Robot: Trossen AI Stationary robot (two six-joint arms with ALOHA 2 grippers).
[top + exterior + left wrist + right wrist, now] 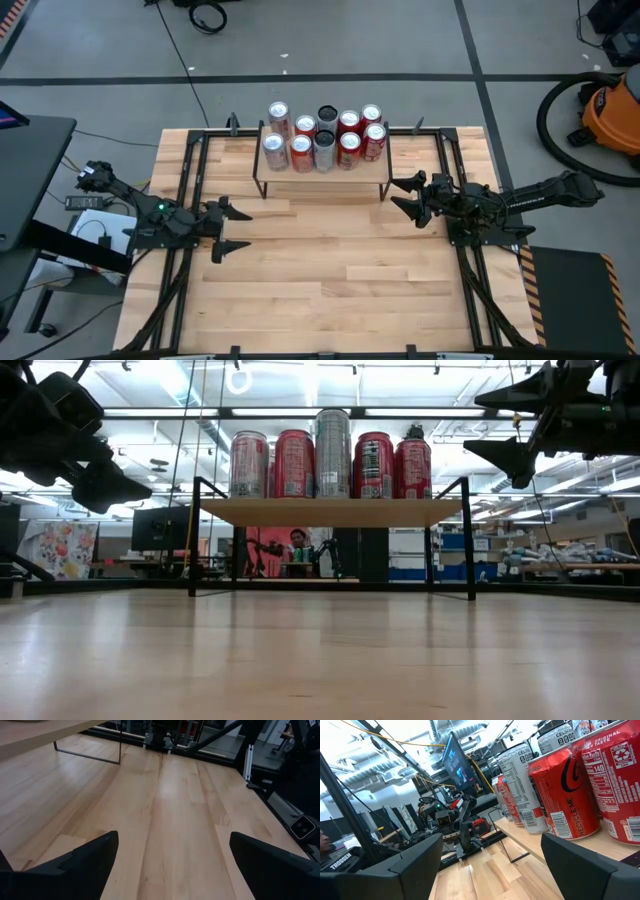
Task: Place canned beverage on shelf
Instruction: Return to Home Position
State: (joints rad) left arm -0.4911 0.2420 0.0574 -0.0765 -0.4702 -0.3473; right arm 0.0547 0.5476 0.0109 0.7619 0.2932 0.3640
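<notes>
Perhaps ten cans (pixel 323 148) stand on the shelf (pixel 320 178), wooden tabletop (pixel 330 260) below.

Open tabletop (pixel 330 270) between the arms; shelf (pixel 320 179) at the far side, full of cans (pixel 324 148).

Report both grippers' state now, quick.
Left gripper: open, holding nothing, out in front of the shelf.
Right gripper: open, holding nothing, beside the shelf's right end.

Robotics lab — ceiling ducts (pixel 457 731), monitor (pixel 459 765), orange shop vacuum (pixel 614 112)
</notes>
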